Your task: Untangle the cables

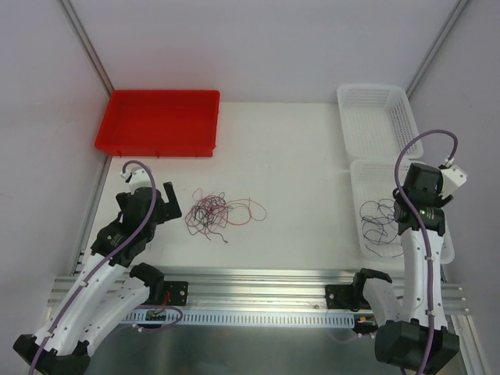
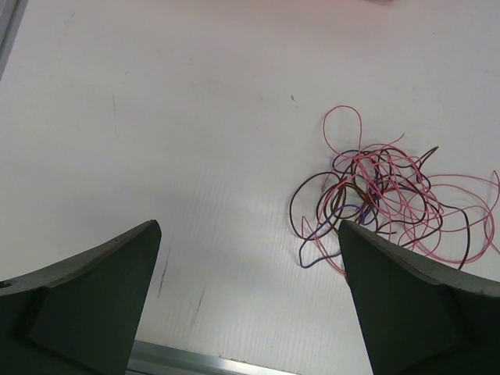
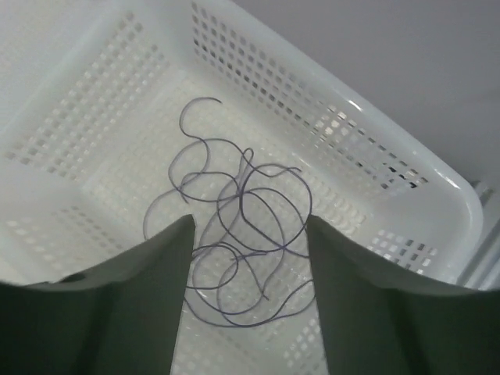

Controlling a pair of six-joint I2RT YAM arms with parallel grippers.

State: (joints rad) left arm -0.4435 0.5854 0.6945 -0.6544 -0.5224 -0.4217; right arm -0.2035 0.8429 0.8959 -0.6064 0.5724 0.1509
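Observation:
A tangle of pink, purple and dark cables [image 1: 219,212] lies on the white table, left of centre. My left gripper [image 1: 170,205] stands just left of it, open and holding nothing. In the left wrist view the tangle [image 2: 383,195] reaches up to the right finger while the gripper [image 2: 250,230] frames bare table. My right gripper [image 1: 402,209] hangs over the near white basket [image 1: 355,203]. Its jaws [image 3: 250,223] are apart, and loose purple cables [image 3: 242,201] lie curled on the basket floor below, also seen from above [image 1: 376,223].
A second white basket [image 1: 375,117] stands behind the near one at the right. A red bin [image 1: 160,121] sits at the back left. An aluminium rail [image 1: 258,281] runs along the near table edge. The basket rim [image 3: 391,125] rises beyond my right fingers.

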